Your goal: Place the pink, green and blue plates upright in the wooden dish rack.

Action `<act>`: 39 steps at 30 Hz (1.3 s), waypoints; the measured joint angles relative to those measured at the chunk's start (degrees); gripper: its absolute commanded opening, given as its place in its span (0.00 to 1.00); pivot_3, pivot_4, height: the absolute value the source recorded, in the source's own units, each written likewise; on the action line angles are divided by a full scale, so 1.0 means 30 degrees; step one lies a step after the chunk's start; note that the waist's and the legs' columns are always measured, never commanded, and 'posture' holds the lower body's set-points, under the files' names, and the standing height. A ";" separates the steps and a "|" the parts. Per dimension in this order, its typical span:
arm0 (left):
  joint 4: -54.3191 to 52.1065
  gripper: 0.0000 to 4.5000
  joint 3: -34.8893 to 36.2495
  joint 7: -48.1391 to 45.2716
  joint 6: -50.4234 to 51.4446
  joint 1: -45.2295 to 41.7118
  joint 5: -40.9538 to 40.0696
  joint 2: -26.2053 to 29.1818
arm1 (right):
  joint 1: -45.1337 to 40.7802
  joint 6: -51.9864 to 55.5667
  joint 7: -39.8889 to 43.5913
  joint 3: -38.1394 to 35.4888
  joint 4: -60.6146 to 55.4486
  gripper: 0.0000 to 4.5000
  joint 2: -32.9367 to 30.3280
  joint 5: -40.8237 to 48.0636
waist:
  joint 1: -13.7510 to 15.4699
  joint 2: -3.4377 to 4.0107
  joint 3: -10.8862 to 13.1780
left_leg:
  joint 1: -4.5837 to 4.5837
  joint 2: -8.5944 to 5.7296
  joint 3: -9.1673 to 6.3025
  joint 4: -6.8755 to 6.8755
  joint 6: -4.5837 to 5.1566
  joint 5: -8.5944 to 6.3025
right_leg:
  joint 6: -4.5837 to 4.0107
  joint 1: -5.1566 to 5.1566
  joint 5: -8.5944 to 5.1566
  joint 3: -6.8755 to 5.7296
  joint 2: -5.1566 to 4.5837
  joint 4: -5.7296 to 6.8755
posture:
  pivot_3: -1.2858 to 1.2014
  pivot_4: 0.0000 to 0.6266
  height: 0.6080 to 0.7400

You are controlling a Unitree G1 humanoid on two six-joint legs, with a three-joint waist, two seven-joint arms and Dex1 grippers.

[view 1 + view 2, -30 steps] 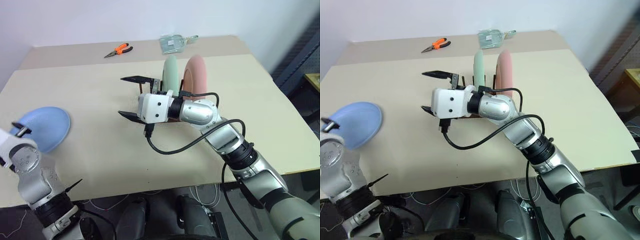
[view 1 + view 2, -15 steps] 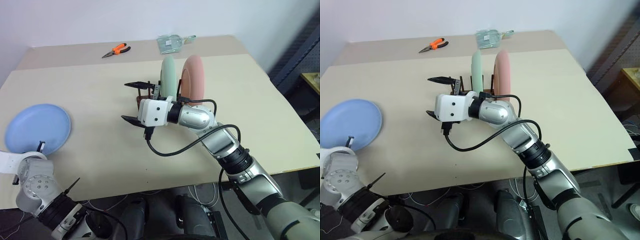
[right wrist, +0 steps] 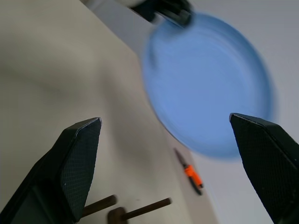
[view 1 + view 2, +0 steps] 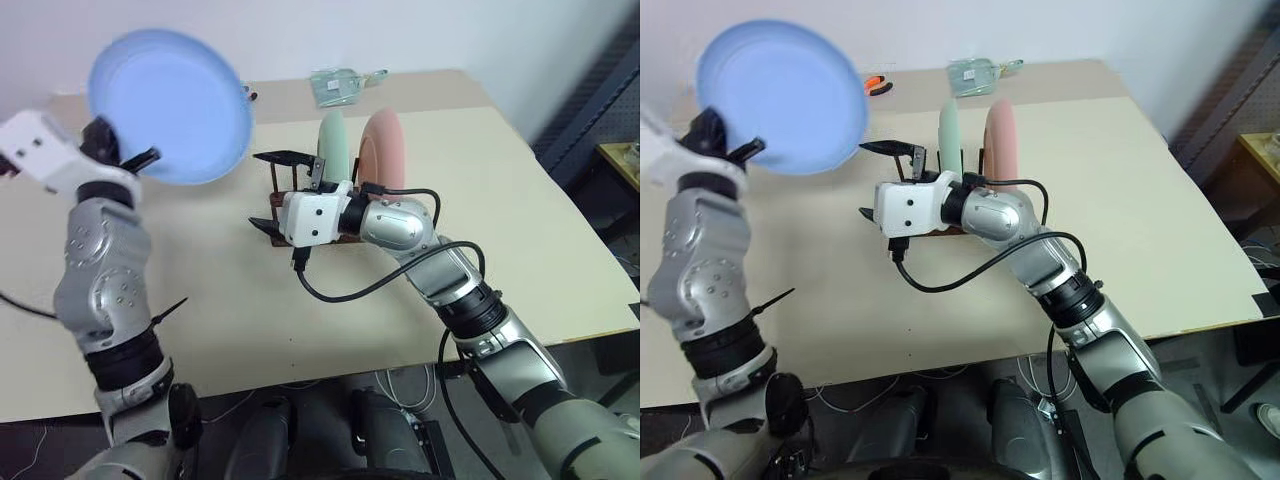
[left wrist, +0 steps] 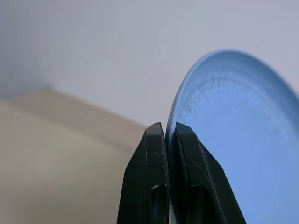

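The blue plate [image 4: 170, 105] hangs in the air above the table's far left, tilted with its hollow face toward me. My left gripper [image 4: 130, 160] is shut on its lower rim; in the left wrist view the black fingers [image 5: 147, 177] pinch the blue plate's [image 5: 243, 140] edge. The green plate [image 4: 333, 140] and the pink plate [image 4: 385, 145] stand upright side by side in the wooden dish rack [image 4: 275, 185], which my right arm largely hides. My right gripper [image 4: 253, 190] stands open just left of the rack, pointing toward the blue plate [image 3: 210, 79]. Two rack pegs [image 3: 145, 207] show below its fingers.
Orange-handled pliers [image 3: 191, 175] lie at the far side of the beige table [image 4: 500, 230], partly behind the blue plate. A clear plastic dustpan [image 4: 345, 85] lies at the far edge behind the rack. A black cable loops from my right wrist over the table.
My left gripper has shut on the blue plate's rim and lifted it off the table, up and toward the rack. The right gripper has stayed open by the rack.
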 measured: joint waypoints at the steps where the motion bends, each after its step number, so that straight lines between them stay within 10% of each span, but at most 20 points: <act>1: -0.0138 0.04 -0.0412 -0.0070 0.0021 -0.0352 -0.0010 -0.0123 | -0.0490 -0.0277 -0.0400 0.0017 0.0587 1.00 0.0078 -0.0626 | -0.0007 0.0001 0.0000 | 0.0000 0.0000 0.0002 0.0002 -0.0002 0.0001 | 0.0000 0.0000 0.0000 0.0004 0.0000 0.0000 | 0.52 0.24 0.99; 7: -0.0598 0.04 -0.1133 -0.0074 0.0441 -0.0501 -0.0132 -0.1109 | -0.2225 -0.1457 -0.2323 0.0265 0.3861 0.94 0.0467 -0.3260 | 0.0073 -0.0001 0.0001 | -0.0004 -0.0006 -0.0002 0.0003 -0.0041 0.0026 | -0.0001 0.0000 0.0000 0.0006 -0.0001 -0.0002 | 0.52 0.24 0.99; 13: -0.0957 0.03 -0.1335 -0.0236 0.0916 -0.0135 -0.0617 -0.1577 | -0.3015 -0.1780 -0.2849 0.0290 0.5556 0.35 0.0767 -0.4132 | 0.0071 -0.0001 0.0003 | -0.0008 -0.0007 -0.0006 0.0001 -0.0044 0.0028 | -0.0001 -0.0001 0.0000 0.0005 -0.0001 -0.0002 | 0.52 0.24 0.99; 16: -0.1452 0.23 -0.1309 -0.0588 0.1114 -0.0044 -0.1107 -0.1590 | -0.3013 -0.2082 -0.2778 0.0312 0.5574 0.00 0.0819 -0.4244 | 0.0070 0.0000 0.0004 | -0.0008 -0.0007 -0.0009 0.0003 -0.0041 0.0026 | -0.0001 0.0001 0.0000 0.0004 -0.0001 -0.0003 | 0.52 0.24 0.99; 22: -0.1841 0.90 -0.0775 -0.1436 0.0290 0.0077 -0.2634 -0.2038 | -0.3016 -0.2163 -0.2822 0.0344 0.5490 0.00 0.0979 -0.4464 | 0.0074 0.0001 0.0027 | -0.0017 -0.0007 -0.0013 0.0011 -0.0041 0.0026 | -0.0003 -0.0005 0.0000 0.0003 0.0000 -0.0003 | 0.52 0.24 0.99; 30: 0.0626 0.90 0.2854 -0.0774 -0.4345 -0.0387 0.1781 0.3283 | -0.3012 -0.1046 -0.3440 -0.2433 0.5096 0.00 0.2792 -0.1051 | -0.0059 0.0020 0.0034 | 0.0007 0.0006 -0.0008 -0.0042 -0.0049 0.0033 | -0.0012 -0.0024 0.0003 0.0020 0.0026 0.0019 | 0.52 0.24 0.99; 39: 0.1883 0.90 -0.0927 -0.3914 -0.5422 0.7512 0.5158 0.2300 | -0.2661 1.2728 -0.5439 -1.0835 -0.3743 0.00 0.7980 1.9714 | 0.0208 0.0029 0.0007 | 0.0006 -0.0018 -0.0074 -0.0020 0.0019 -0.0014 | -0.0033 0.0032 0.0007 0.0000 -0.0040 -0.0010 | 0.52 0.24 0.99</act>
